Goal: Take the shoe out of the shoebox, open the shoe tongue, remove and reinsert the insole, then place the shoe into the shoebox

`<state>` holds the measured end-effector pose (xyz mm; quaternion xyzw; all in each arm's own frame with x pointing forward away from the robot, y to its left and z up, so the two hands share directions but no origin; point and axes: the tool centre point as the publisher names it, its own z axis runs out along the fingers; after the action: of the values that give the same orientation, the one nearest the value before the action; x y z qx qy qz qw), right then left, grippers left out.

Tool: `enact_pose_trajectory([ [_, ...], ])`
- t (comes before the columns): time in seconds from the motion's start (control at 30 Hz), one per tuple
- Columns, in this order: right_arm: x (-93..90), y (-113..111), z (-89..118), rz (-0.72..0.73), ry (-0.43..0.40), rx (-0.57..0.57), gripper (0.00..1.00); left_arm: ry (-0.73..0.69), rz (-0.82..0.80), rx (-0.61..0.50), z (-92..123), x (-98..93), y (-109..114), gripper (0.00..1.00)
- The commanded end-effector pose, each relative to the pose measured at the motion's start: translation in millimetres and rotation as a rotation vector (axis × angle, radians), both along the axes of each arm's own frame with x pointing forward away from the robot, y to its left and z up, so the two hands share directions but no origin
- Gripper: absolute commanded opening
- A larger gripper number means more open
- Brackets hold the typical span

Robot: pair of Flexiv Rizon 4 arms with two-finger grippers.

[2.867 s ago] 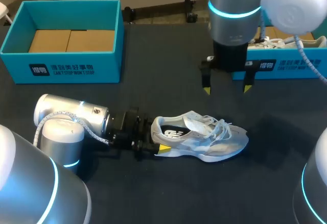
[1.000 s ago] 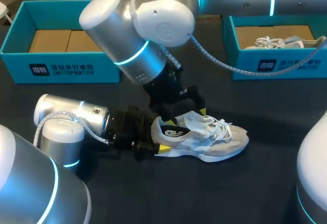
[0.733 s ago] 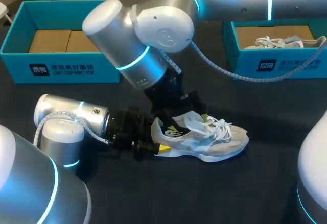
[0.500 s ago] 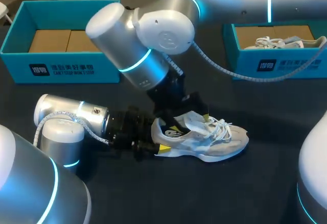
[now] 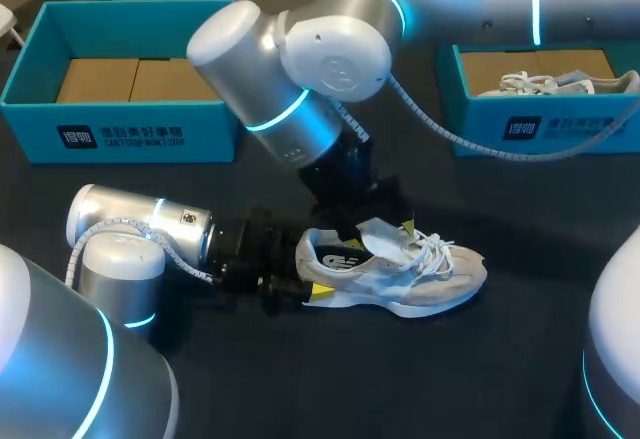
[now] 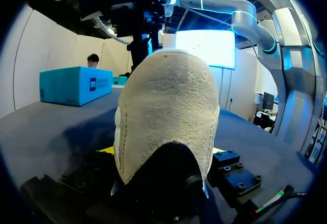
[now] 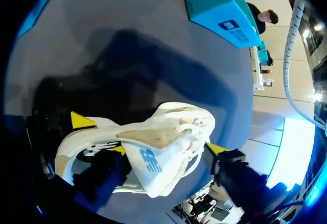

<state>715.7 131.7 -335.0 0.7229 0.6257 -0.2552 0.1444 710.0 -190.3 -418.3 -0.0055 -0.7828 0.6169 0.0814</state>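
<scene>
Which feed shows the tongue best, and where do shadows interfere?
Head view: the tongue of the shoe shows in full in front of the right gripper. Left wrist view: the heel fills it. Right wrist view: tongue well lit, seen up close; dark shadow lies on the table beyond.

The right arm [image 5: 290, 109] hung over the shoe [image 5: 430, 277]; the left gripper [image 5: 312, 279] barred the heel. Bare table [image 5: 450, 379] lay open around the toe.

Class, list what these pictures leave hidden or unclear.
Toe of the shoe: left wrist view, hidden behind the heel.
Insole: head view, mostly under the tongue and right end effector.
Second shoe: head view, lower part behind the right shoebox wall.
</scene>
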Motion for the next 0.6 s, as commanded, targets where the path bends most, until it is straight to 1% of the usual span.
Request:
enact_pose_trajectory([
  [0.03, -1.8, -10, 3, -0.003, -0.011, 0.036, 0.62, 0.0, 0.0, 0.001, -4, -0.2, 0, 0.0],
  [0.07, -1.9, -12, 3, -0.004, -0.012, 0.04, 0.62, 0.0, 0.0, 0.001, -4, -0.2, 0, 0.0],
  [0.17, -2.0, -17, 5, -0.013, -0.021, 0.066, 0.53, 0.0, 0.0, 0.001, -4, -0.2, 0, 0.0],
  [0.27, -2.2, -19, 7, -0.019, -0.029, 0.084, 0.5, 0.0, 0.0, 0.001, -4, -0.2, 0, 0.0],
  [0.47, -3.3, -17, 11, -0.002, -0.048, 0.108, 0.49, 0.0, 0.0, 0.001, -4, -0.2, 0, 0.0],
  [0.6, -2.2, -8, 14, 0.038, -0.047, 0.122, 0.45, 0.0, 0.0, 0.001, -4, -0.2, 0, 0.0],
])
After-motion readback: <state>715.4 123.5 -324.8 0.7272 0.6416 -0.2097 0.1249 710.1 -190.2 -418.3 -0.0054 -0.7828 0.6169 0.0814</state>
